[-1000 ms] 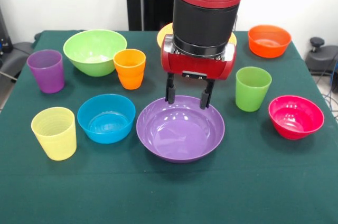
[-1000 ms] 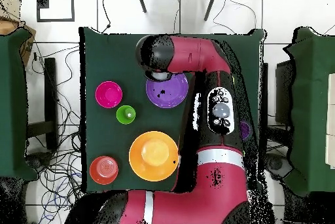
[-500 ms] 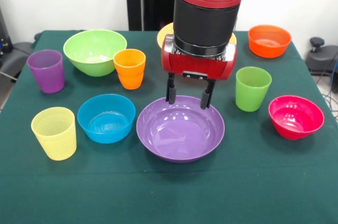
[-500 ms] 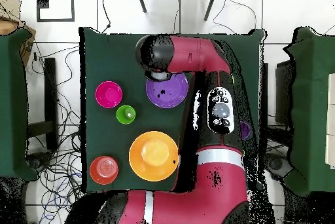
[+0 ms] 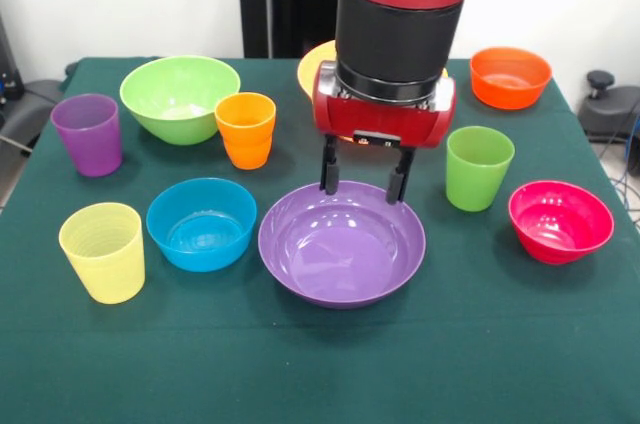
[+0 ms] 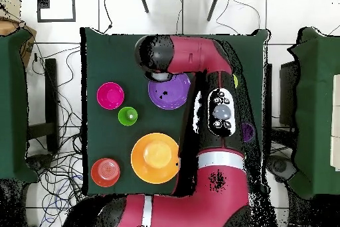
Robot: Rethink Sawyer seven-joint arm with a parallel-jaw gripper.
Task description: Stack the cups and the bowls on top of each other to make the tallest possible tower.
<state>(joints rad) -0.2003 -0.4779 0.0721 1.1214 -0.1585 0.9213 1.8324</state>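
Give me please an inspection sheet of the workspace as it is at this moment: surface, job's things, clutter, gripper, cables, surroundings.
Surface: green cloth table, flat.
Job's things: nothing stacked yet. Purple bowl, blue bowl, light green bowl, pink-red bowl, orange-red bowl stand apart; the orange-yellow bowl is partly hidden behind the arm in the front view. Cups upright: purple cup, orange cup, yellow cup, green cup.
Clutter: nothing seen.
Gripper: gripper open, high over the purple bowl, holding nothing.
Cables: cables on the floor beside the table.
Surroundings: other green tables at both sides.
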